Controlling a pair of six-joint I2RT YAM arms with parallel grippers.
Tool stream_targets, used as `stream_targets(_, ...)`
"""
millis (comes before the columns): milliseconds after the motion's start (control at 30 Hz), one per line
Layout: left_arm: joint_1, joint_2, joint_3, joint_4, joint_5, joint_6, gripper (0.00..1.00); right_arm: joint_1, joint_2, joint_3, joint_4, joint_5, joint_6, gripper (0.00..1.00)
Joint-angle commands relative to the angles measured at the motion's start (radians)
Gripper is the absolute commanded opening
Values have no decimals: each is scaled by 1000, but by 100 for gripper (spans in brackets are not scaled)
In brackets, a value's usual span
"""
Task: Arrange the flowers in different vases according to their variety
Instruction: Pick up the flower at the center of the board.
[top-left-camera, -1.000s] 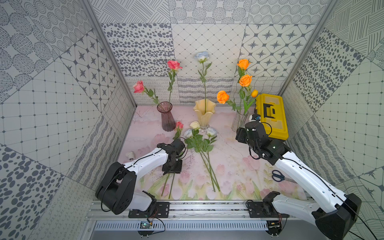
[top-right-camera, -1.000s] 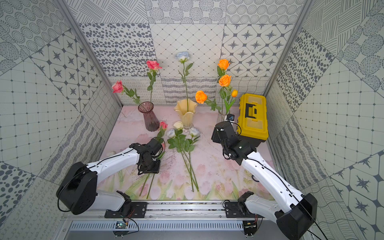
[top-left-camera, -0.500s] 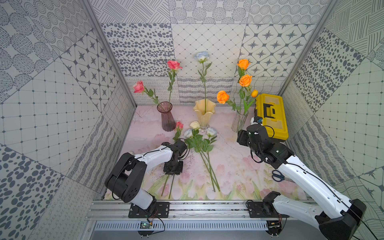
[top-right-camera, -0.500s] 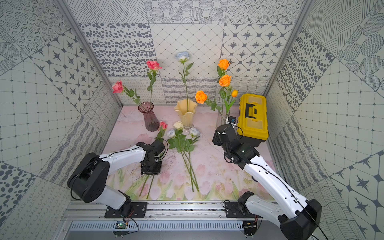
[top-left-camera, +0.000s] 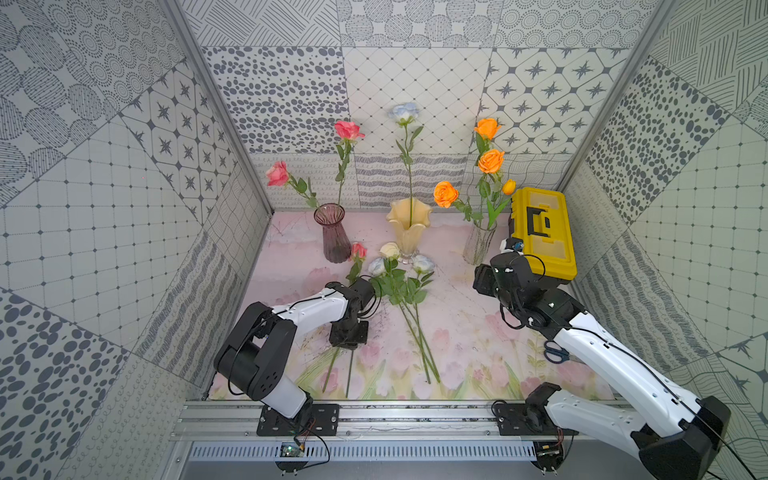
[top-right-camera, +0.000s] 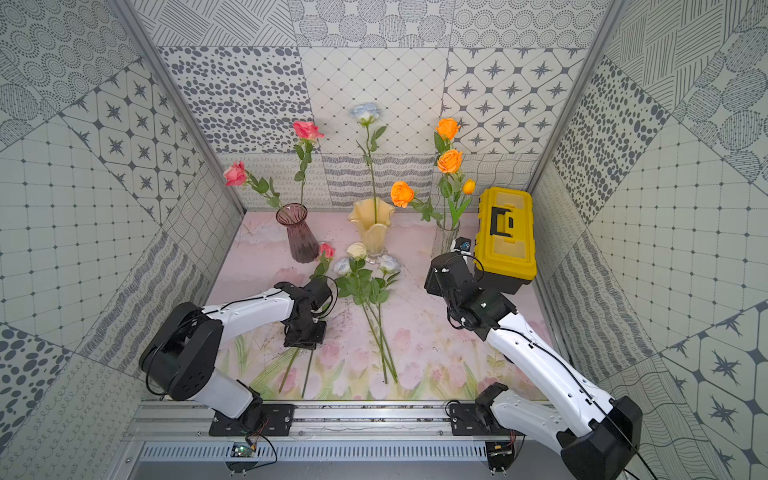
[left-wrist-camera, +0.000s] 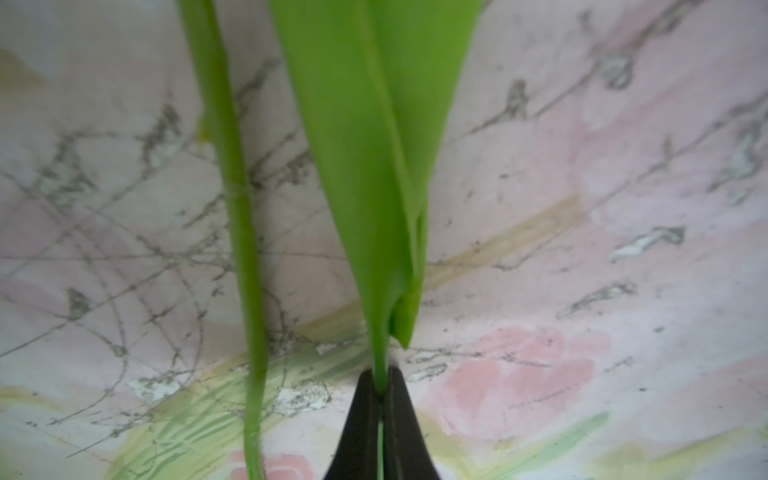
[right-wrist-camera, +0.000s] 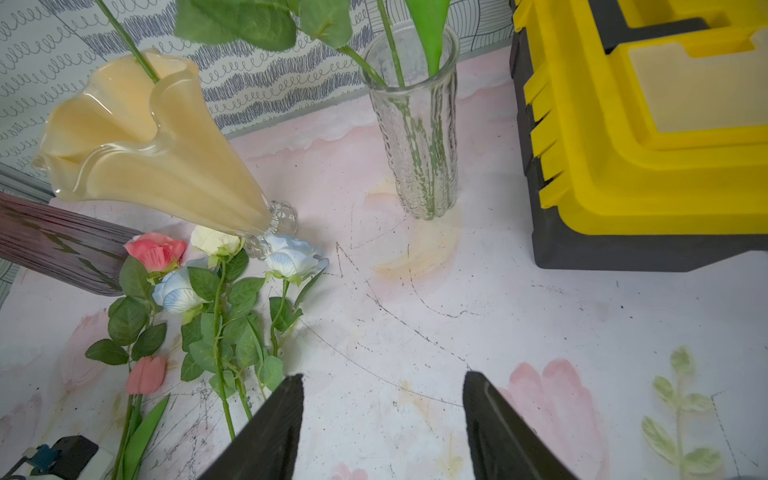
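My left gripper (left-wrist-camera: 380, 388) is shut on a thin green flower stem (left-wrist-camera: 380, 365) with a long broad leaf, low on the mat (top-left-camera: 457, 332). A second stem (left-wrist-camera: 237, 208) lies beside it. In both top views the left gripper (top-left-camera: 348, 332) (top-right-camera: 304, 332) hides its tips. A pink rose (top-left-camera: 358, 250) and three white and pale-blue roses (top-left-camera: 390, 250) lie before the vases; a pink tulip bud (right-wrist-camera: 145, 374) lies there too. The purple vase (top-left-camera: 332, 232) holds two pink roses, the cream vase (top-left-camera: 409, 224) one pale rose, the clear vase (top-left-camera: 480, 245) orange flowers. My right gripper (right-wrist-camera: 382, 415) hangs open, empty.
A yellow-and-black toolbox (top-left-camera: 542, 232) stands at the back right, close behind my right wrist (top-left-camera: 511, 278). Blue-handled scissors (top-left-camera: 555, 353) lie on the mat beside the right arm. Patterned walls close in the left, back and right sides.
The left gripper's jaws have closed on the stem, and the left arm's elbow has swung farther from the front rail. The right arm has drifted slightly, its jaws unchanged.
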Motion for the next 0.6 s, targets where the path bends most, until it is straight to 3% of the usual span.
stream_targets(0,-8,-99,5,50,-105,17,0,12,-23,-23,19,-17,26,66)
stream_targets(333,-42,-315,145,39,-165,109,0,21,-37,-112,64,-107,75,75)
stream_targets(567,-43,-390,267,132,-184,249,0,20,-44,-158,108,-163,96,82)
